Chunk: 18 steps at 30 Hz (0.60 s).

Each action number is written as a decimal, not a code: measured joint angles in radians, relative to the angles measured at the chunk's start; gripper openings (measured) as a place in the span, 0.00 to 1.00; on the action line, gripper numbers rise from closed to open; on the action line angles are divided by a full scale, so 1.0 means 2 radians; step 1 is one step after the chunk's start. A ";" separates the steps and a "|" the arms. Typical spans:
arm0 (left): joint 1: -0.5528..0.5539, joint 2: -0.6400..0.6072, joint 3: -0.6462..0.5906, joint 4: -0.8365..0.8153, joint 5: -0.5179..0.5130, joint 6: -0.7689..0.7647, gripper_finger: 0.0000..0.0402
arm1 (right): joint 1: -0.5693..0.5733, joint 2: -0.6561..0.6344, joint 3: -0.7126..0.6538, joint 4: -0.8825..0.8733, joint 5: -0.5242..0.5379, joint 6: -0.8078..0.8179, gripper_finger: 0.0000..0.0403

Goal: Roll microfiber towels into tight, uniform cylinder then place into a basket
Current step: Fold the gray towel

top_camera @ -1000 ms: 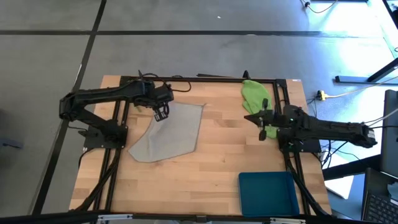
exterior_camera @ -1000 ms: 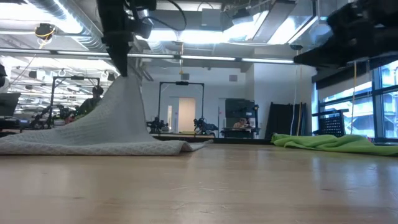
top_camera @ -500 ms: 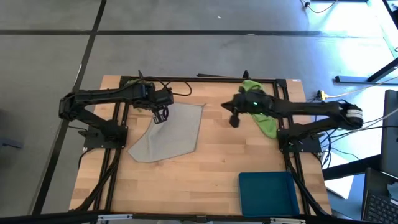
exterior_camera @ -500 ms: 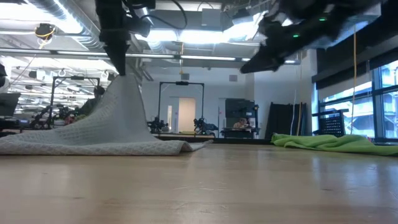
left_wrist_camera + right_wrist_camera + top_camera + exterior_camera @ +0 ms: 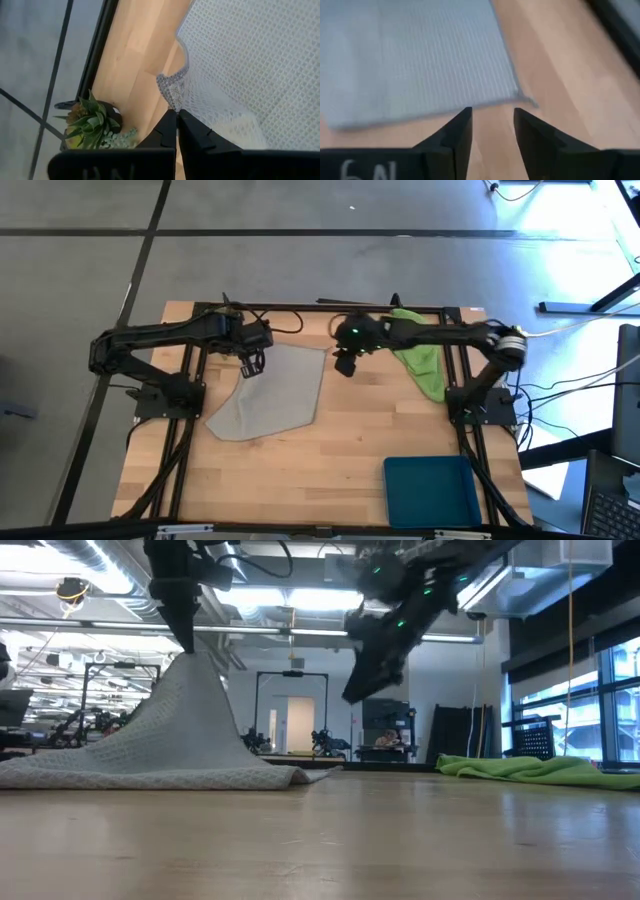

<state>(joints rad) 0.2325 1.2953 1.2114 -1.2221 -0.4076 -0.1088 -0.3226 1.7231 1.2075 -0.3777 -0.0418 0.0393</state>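
A towel [image 5: 273, 390] lies on the table's [image 5: 340, 450] left half; a second towel [image 5: 418, 352] sits at the far right, the basket [image 5: 430, 489] at the near right, a plant [image 5: 90, 122] at the far-left corner.

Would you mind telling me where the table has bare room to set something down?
Bare wood spans the near side between the grey towel and the basket, plus the middle strip towards the green towel. The far edge is crowded.
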 joint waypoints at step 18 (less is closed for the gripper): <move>0.000 0.001 0.000 0.000 0.004 0.003 0.00 | -0.040 0.171 0.159 -0.104 -0.005 -0.208 0.37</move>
<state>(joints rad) 0.2325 1.2968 1.2114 -1.2217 -0.3997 -0.1025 -0.4018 2.0650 1.5246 -0.5861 -0.0512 -0.3776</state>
